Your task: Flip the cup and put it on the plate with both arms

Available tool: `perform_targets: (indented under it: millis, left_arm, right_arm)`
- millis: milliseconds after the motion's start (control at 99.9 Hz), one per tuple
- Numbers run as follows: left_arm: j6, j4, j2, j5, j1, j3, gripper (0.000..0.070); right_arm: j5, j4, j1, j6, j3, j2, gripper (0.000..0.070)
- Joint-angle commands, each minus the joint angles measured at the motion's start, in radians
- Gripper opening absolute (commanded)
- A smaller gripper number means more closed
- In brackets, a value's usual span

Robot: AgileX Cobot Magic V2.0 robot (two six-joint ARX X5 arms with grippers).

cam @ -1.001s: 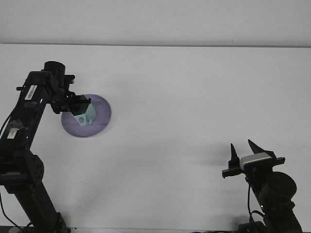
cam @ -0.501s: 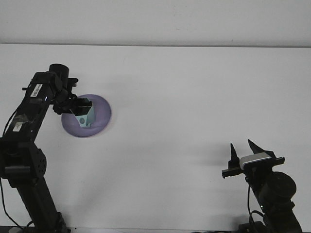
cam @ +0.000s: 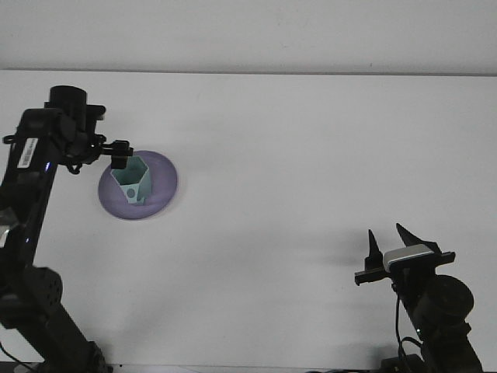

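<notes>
Left gripper (cam: 118,158): fingers are dark and seen end-on, so open or closed is not clear. Also unclear if they touch the cup (cam: 132,179) just below-right of them. Cup mouth faces up. Left arm (cam: 31,179) base is cut by bottom and left edge; right arm (cam: 443,311) base cut by bottom edge, below the right gripper (cam: 386,238)

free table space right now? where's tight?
Bare tabletop runs from the purple plate across to the right end effector, and along the far edge behind both. Tight only at the plate: the cup stands on it, with the left end effector at its rim.
</notes>
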Motion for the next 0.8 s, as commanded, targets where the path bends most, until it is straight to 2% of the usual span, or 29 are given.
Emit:
perform_targets:
  millis: [0, 50, 110, 160, 210, 220, 250, 310, 350, 380, 471, 641, 791]
  left_arm:
    - [-0.011, 0.0, -0.05, -0.002, 0.013, 0.029, 0.049]
    - [-0.025, 0.005, -0.104, -0.001, 0.023, 0.029, 0.0473]
    - [-0.032, 0.007, -0.171, -0.001, 0.033, 0.029, 0.0381]
    - [-0.032, 0.007, -0.227, 0.0, 0.039, 0.029, 0.0223]
    - [-0.028, 0.008, -0.279, 0.003, 0.04, 0.029, 0.0012]
    - [-0.027, 0.01, -0.289, 0.003, 0.04, 0.029, 0.0]
    - [-0.027, 0.015, -0.319, 0.003, 0.041, 0.027, 0.0019]
    - [-0.027, 0.032, -0.372, 0.003, 0.041, 0.016, 0.0012]
    - [-0.027, 0.04, -0.407, 0.004, 0.041, -0.001, 0.0012]
    - [-0.025, 0.049, -0.433, 0.005, 0.041, -0.021, 0.0012]
    - [-0.02, 0.119, -0.534, 0.005, 0.041, -0.151, 0.0012]
    - [-0.018, 0.475, -0.838, 0.005, 0.041, -0.613, 0.0012]
    - [-0.057, 0.77, -1.139, 0.006, 0.041, -1.029, 0.0012]
  right_arm:
    - [0.0, 0.007, 0.002, 0.013, 0.007, 0.002, 0.0372]
    - [0.0, 0.006, 0.002, 0.013, 0.007, 0.002, 0.0372]
    - [0.0, 0.002, 0.002, 0.013, 0.007, 0.002, 0.0372]
    - [0.0, -0.001, 0.002, 0.013, 0.007, 0.002, 0.0372]
    - [0.0, -0.003, 0.002, 0.014, 0.007, 0.002, 0.0372]
    - [0.0, -0.003, 0.002, 0.014, 0.007, 0.002, 0.0372]
    - [0.0, -0.003, 0.002, 0.018, 0.007, 0.002, 0.0371]
    - [0.0, 0.0, 0.001, 0.033, 0.007, 0.002, 0.0369]
    - [0.001, 0.001, 0.001, 0.04, 0.007, 0.002, 0.0338]
    - [0.001, 0.001, 0.001, 0.043, 0.007, 0.002, 0.0287]
    - [0.0, 0.001, 0.001, 0.064, 0.007, 0.002, 0.0]
    - [0.016, 0.002, 0.001, 0.134, 0.006, 0.0, 0.0]
    - [0.056, 0.025, 0.0, 0.137, 0.006, -0.039, 0.0]
